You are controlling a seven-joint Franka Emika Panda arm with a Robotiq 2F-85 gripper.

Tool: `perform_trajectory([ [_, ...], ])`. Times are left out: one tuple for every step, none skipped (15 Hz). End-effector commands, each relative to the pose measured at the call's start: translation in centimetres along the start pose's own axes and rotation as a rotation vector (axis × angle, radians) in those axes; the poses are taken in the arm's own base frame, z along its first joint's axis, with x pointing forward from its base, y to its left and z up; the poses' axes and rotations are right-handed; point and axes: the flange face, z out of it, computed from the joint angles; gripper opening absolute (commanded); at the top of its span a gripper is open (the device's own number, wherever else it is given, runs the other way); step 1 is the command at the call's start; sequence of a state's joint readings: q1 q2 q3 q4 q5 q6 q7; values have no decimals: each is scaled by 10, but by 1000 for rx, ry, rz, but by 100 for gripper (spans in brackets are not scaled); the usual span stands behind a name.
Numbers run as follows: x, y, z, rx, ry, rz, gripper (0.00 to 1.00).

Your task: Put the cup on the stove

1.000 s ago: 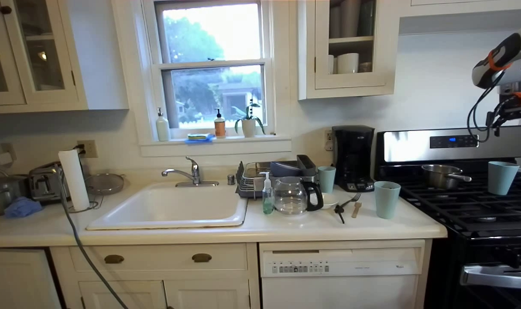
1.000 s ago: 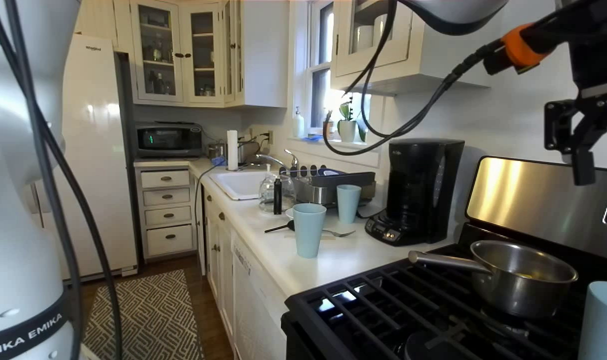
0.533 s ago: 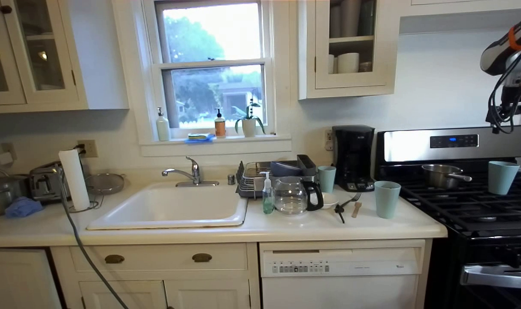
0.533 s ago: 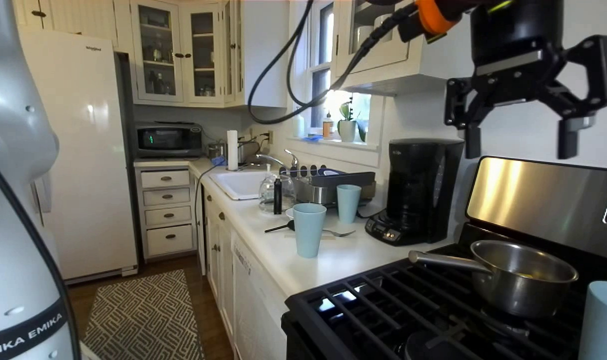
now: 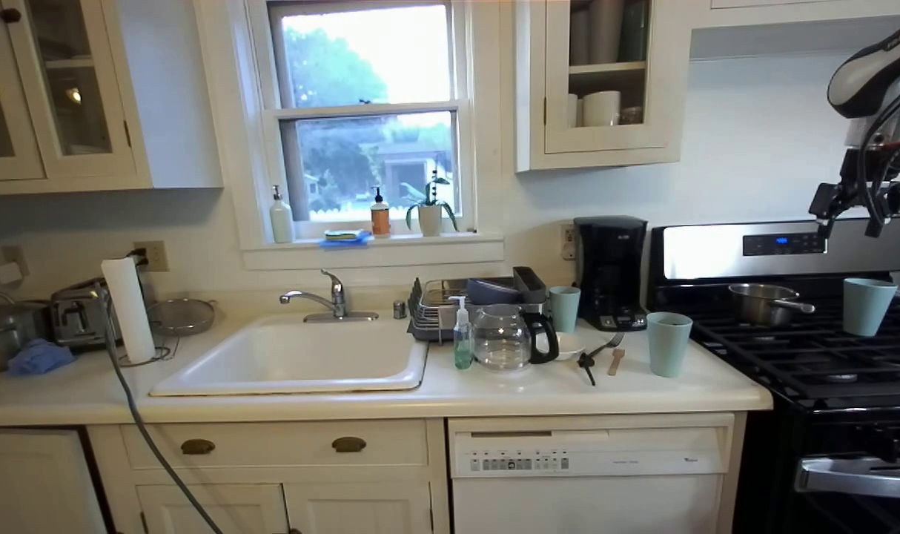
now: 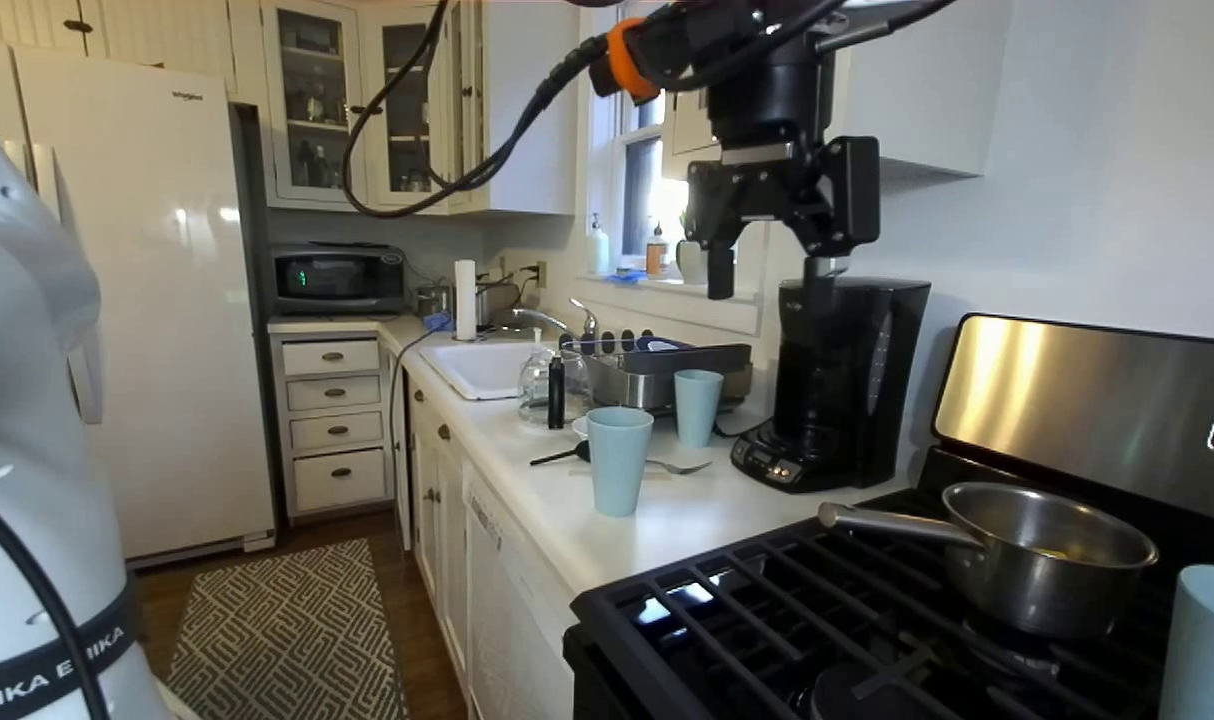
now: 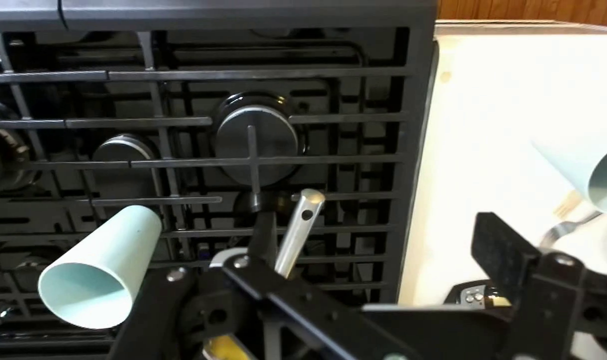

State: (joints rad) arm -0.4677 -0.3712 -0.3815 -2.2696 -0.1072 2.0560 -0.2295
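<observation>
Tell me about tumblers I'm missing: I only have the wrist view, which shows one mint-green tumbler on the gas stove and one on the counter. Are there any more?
Observer: Yes, a third mint-green tumbler stands on the counter between the dish rack and the drip coffee maker.
Operator: What is this silvery handle part of? The rest is hidden from me.
Observer: A steel saucepan, standing on the gas stove.
Operator: Does my pincer touch that drip coffee maker?
Observer: No, in an exterior view the wall shows between the two.
</observation>
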Motion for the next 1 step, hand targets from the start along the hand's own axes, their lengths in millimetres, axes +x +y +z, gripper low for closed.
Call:
perform_trajectory([
  [-2, 0, -1, 3, 1, 0, 100],
])
